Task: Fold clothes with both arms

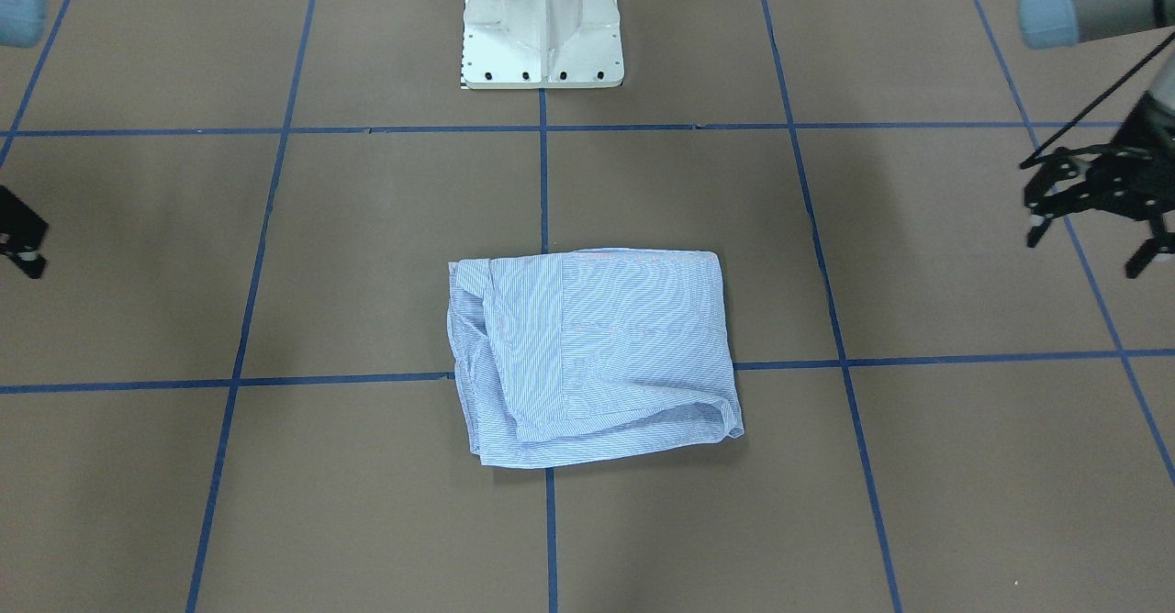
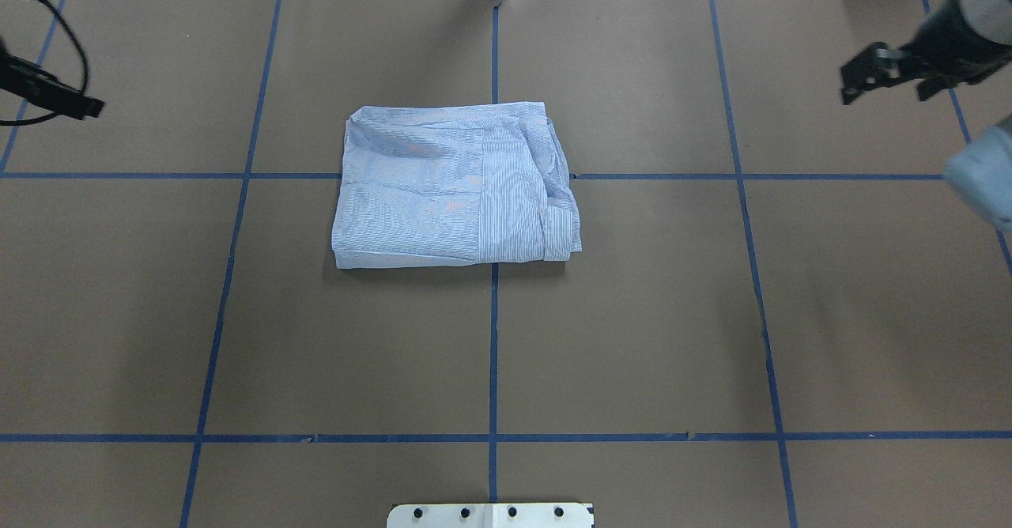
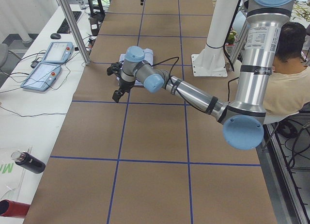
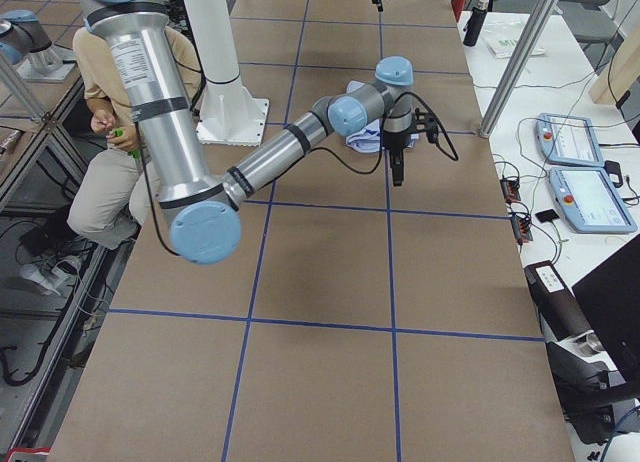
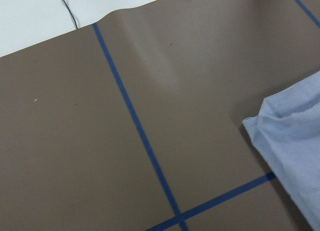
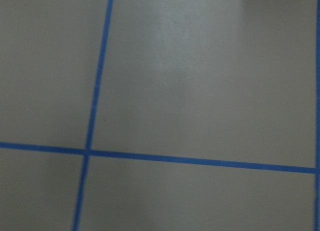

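Table top of brown paper (image 2: 632, 314), marked into big squares by blue tape lines (image 2: 493, 338). Filled most of every view.

Two silver-grey tube arms with light blue caps and black cables. Left arm (image 3: 193, 95) bent at the elbow and stretched out low over the table. Right arm (image 4: 270, 157) did the same on the other side.

Person in a pale top (image 3: 290, 83). Sat at the robot's edge of the table, behind the left arm.

White flared stand (image 1: 542, 26). Stood at the table's edge, between the two arms.

Light blue-and-white striped shirt (image 1: 597, 356). Lay in the middle of the table, right on a crossing of the tape lines. Was folded into a rough square, smooth on top, with bumpy loose folds on the side toward the right arm. Showed as one corner at the edge of the left wrist view. Lay well apart from both grippers.

Black two-finger left gripper (image 1: 1083, 255). Hung far out past one side of the shirt, fingers spread wide, holding nothing.

Black two-finger right gripper (image 2: 884, 97). Hung far out past the other side, fingers also apart and empty.
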Robot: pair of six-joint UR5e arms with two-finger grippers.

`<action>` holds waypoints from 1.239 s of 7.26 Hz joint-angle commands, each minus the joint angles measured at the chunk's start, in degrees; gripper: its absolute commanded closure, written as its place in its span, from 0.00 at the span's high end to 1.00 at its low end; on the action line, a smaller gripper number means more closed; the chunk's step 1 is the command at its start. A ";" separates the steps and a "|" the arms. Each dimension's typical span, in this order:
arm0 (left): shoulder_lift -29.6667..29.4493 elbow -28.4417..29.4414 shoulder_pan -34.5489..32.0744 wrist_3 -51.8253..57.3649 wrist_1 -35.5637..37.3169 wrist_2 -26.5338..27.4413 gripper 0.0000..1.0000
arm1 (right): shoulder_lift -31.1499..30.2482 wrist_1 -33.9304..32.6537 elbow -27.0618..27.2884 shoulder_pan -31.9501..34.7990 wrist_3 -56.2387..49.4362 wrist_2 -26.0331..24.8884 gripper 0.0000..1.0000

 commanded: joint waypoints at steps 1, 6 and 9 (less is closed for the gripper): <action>10.29 1.83 -12.93 7.55 0.77 -8.62 1.00 | -12.23 -1.09 -0.87 14.75 -24.95 5.79 1.00; 12.26 5.27 -17.82 13.87 21.97 -10.97 1.00 | -20.35 -2.50 -5.62 22.11 -32.78 8.99 1.00; 12.01 4.66 -17.81 13.70 23.02 -11.49 1.00 | -21.49 -2.16 -8.35 22.81 -32.34 8.65 1.00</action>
